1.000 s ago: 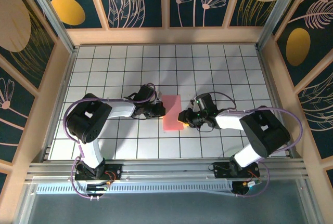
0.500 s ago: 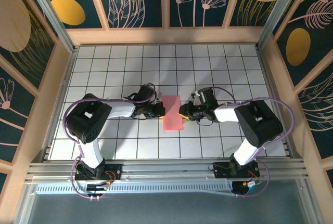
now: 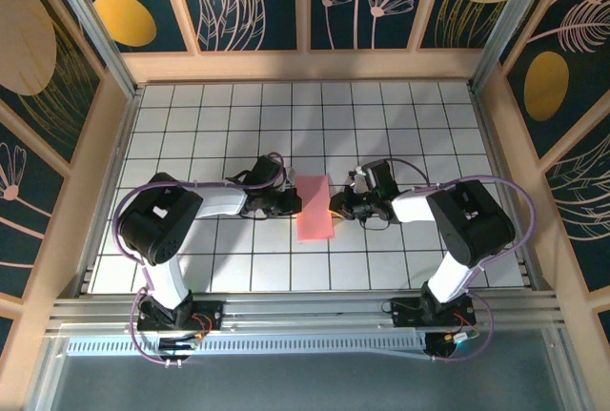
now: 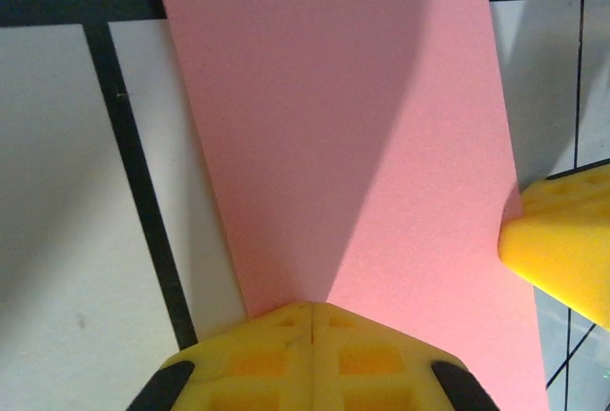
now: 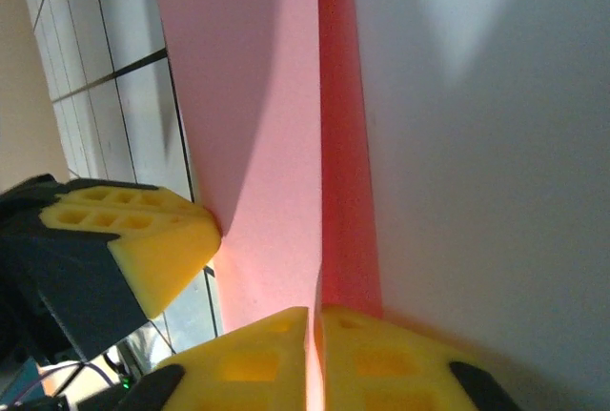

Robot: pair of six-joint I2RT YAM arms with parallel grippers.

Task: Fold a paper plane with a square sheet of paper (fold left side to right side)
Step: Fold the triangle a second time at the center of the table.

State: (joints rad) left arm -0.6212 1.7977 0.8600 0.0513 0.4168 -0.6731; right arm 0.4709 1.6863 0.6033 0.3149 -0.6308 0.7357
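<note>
Paper [image 3: 315, 211] touches closed left end effector [image 4: 313, 308] and closed right end effector [image 5: 313, 312].

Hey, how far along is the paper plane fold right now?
Done: the square sheet of paper lies folded into a narrow rectangle. In hand: the shut left gripper rests on its left edge, the right gripper seems pinched on its right edge. Left: no pointed nose or wings yet.

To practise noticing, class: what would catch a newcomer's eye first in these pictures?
The pink sheet of paper, a narrow rectangle, lies in the middle of the white tiled table. The left arm and the right arm reach it from either side, their yellow jaws shut at its left and right edges.
</note>
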